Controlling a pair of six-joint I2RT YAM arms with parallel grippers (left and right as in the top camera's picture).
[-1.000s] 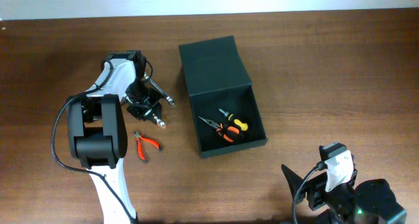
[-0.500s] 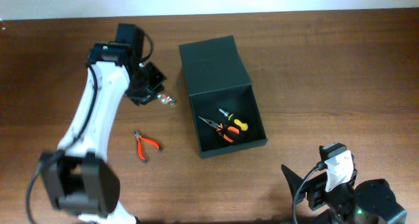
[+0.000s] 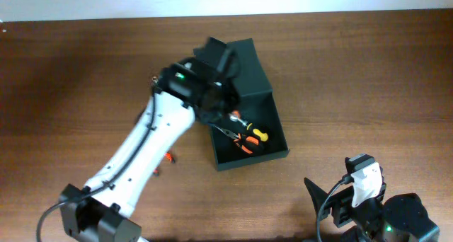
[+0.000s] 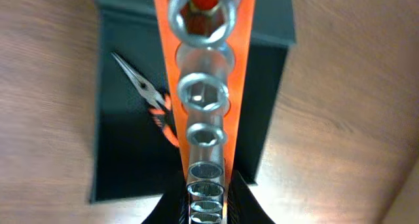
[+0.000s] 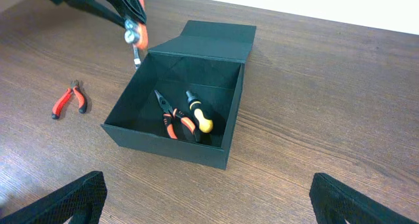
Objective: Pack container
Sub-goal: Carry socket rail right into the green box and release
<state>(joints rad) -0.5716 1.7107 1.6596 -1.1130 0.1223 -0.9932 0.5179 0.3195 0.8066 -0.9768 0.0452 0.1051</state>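
The left gripper [image 4: 208,207] is clamped on the orange socket rail [image 4: 208,86] and hangs over the 9 o'clock wall of the container [image 3: 269,118], which sits mid-bench with its lid flap [image 3: 241,68] laid back toward 12 o'clock. In the overhead view the open compartment lies toward 4 o'clock from this gripper, very near. In the left wrist view the rail's long axis runs 12 to 6, roughly parallel to the container's side walls, so it looks ready to go in lengthwise. The needle-nose pliers [image 3: 239,139] and the screwdriver [image 3: 253,129] lie close together near the middle of the floor. The barest floor is along the 12 o'clock wall, and the rail will likely land partly on those tools unless it is carried that way. The right gripper [image 5: 206,188] rests well apart at 5 o'clock, jaws spread wide and empty, so the left arm is far nearer. Red pliers [image 5: 69,99] lie on the bench [image 3: 354,72] at 8 o'clock of the container.
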